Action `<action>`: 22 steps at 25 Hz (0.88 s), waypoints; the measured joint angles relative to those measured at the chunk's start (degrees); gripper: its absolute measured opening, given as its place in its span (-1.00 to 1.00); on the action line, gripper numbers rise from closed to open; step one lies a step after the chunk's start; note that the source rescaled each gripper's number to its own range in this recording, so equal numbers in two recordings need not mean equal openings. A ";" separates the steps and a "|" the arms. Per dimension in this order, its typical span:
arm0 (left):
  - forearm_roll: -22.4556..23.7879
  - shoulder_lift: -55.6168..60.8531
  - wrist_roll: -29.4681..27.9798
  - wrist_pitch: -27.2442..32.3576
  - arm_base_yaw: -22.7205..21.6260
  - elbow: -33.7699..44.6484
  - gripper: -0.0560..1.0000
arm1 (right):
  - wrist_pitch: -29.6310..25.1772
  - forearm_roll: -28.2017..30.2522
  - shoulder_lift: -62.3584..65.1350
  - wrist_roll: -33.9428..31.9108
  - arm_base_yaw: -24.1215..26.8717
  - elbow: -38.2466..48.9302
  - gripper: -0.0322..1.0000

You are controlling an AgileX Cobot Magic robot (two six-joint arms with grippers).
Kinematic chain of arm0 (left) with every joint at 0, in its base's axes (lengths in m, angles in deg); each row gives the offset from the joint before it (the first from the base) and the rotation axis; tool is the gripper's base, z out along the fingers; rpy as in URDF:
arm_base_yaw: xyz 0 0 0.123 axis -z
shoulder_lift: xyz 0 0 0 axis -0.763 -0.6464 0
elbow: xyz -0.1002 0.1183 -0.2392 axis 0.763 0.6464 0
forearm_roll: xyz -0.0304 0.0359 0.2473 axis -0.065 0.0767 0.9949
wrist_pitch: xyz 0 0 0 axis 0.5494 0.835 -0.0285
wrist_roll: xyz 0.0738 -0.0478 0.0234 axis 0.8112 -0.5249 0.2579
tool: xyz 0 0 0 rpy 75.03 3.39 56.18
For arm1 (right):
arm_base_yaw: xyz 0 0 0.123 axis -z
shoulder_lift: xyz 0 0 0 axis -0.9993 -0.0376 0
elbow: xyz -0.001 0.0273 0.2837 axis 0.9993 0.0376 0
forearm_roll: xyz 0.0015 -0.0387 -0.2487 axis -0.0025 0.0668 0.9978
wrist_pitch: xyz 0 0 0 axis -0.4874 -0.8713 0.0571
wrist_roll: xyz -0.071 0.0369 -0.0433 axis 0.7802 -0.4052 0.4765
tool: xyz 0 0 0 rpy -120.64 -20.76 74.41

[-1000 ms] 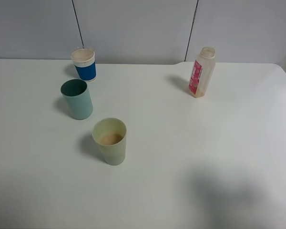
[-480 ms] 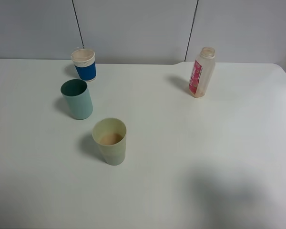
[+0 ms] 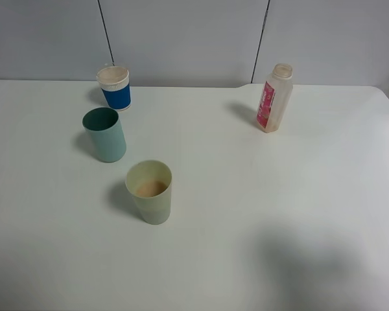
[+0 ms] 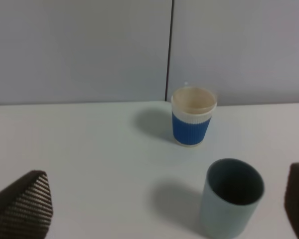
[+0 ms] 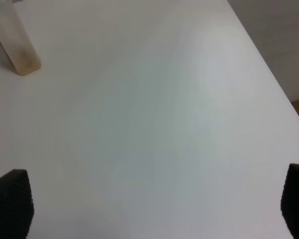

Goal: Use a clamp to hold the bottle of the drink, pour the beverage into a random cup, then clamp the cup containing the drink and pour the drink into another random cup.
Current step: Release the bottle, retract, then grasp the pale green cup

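The bottle (image 3: 273,98) with its pink-red label stands upright at the back right of the table; its lower part (image 5: 13,44) shows in the right wrist view. The pale yellow-green cup (image 3: 150,192) stands left of centre with peach-tan beverage (image 3: 150,188) in its bottom. The teal cup (image 3: 105,134) stands behind it to the left and also shows as the teal cup (image 4: 233,204) in the left wrist view. Neither arm appears in the high view. My left gripper (image 4: 164,209) is open, facing the teal cup. My right gripper (image 5: 152,209) is open over bare table, well short of the bottle.
A blue cup with a white rim (image 3: 115,87) stands at the back left, near the grey wall panels; the left wrist view shows this blue cup (image 4: 192,116) too. The table's right edge (image 5: 269,69) runs close to the right gripper.
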 joint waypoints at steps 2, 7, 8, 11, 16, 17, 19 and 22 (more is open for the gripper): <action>0.00 -3.08 0.00 -2.00 0.20 0.00 0.90 | 0.00 0.00 0.00 0.00 0.00 0.00 0.99; 0.00 -9.53 0.05 -7.06 1.99 0.50 0.90 | 0.00 0.00 0.00 0.00 0.00 0.00 0.99; 0.00 -9.53 0.05 -7.06 1.99 0.50 0.90 | 0.00 0.00 0.00 0.00 0.00 0.00 0.99; 0.00 -12.77 0.04 -11.04 3.16 1.67 0.90 | 0.00 0.00 0.00 0.00 0.00 0.00 0.99; 0.00 -17.44 0.04 -15.57 3.45 2.38 0.90 | 0.00 0.00 0.00 0.00 0.00 0.00 0.99; 0.00 -18.06 0.04 -15.86 3.45 2.38 0.90 | 0.00 0.00 0.00 0.00 0.00 0.00 0.99; 0.00 -19.08 0.04 -16.11 3.45 2.38 0.90 | 0.00 0.00 0.00 0.00 0.00 0.00 0.99; 0.00 -20.36 0.04 -16.49 3.45 4.19 0.90 | 0.00 0.00 0.00 0.00 0.00 0.00 0.99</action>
